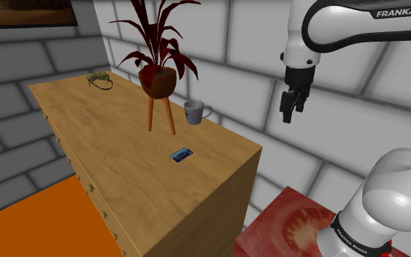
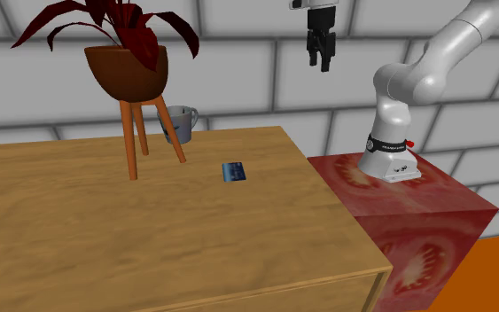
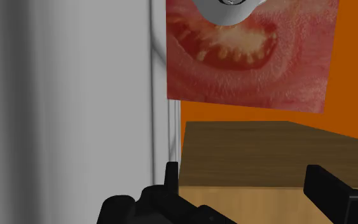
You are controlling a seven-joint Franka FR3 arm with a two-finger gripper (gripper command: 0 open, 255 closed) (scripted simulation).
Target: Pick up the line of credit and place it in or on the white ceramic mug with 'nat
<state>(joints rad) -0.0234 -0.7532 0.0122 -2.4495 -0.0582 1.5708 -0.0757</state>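
A small dark blue card (image 1: 180, 155) lies flat on the wooden dresser top (image 1: 123, 146), near its edge on the shoulder view's right. In the second exterior view the card (image 2: 233, 171) rests just to the right of the plant stand's legs. A grey-white mug (image 1: 195, 111) stands upright behind it by the wall, and the mug (image 2: 178, 122) is partly hidden by the plant's legs. My black gripper (image 1: 293, 109) hangs high in the air, off the dresser's side and well away from the card. The gripper (image 2: 321, 60) points down. The gripper (image 3: 247, 184) is open and holds nothing.
A red-leaved plant in a brown pot (image 1: 158, 79) on a three-legged stand rises to the left of card and mug. A small ring-shaped object (image 1: 99, 80) lies at the dresser's far corner. My tomato-printed stand (image 2: 398, 204) adjoins the dresser (image 3: 266, 153). A grey block wall (image 1: 357, 102) runs behind; the floor (image 1: 36, 219) is orange.
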